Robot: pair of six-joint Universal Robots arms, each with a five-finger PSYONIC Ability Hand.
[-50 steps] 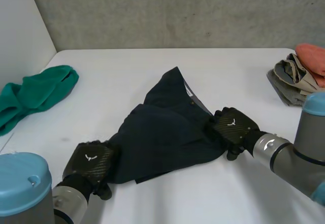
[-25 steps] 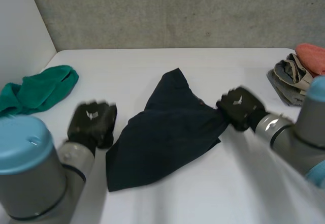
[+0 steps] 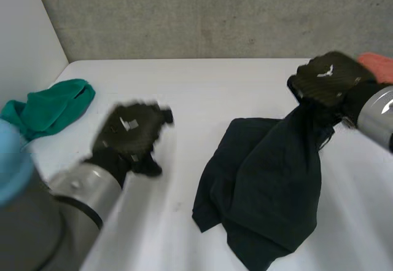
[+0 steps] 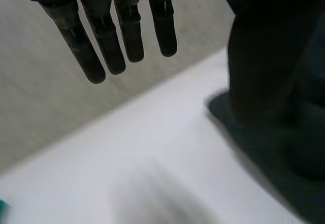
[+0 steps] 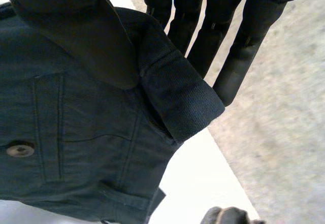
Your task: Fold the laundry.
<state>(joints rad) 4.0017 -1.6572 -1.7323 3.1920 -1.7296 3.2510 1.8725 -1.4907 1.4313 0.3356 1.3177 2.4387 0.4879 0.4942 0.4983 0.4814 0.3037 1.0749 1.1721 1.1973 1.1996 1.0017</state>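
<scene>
Hanging from the right hand (image 3: 325, 77), the dark pants (image 3: 264, 179) are being held up over the right side of the white table (image 3: 202, 86). Their top edge is being pinched in that hand, and their lower part is lying in a bunch on the table.

In the right wrist view, the thick band (image 5: 188, 102) at the top of the pants (image 5: 76, 122) is being squeezed between the thumb and the straight fingers (image 5: 244, 56) of the right hand (image 5: 203, 31). A small button (image 5: 20, 149) and a pocket seam are showing just below the band.

The left hand (image 3: 132, 136) is being held above the table, left of the pants and well apart from them. In the left wrist view, its fingers (image 4: 106, 41) are being held straight and loose, and nothing is being gripped in them. The pants (image 4: 274, 92) are showing as a dark shape beside them.

A green cloth (image 3: 46, 108) is lying at the left edge of the table. An orange cloth (image 3: 379, 65) is lying at the far right, just behind the right hand.
</scene>
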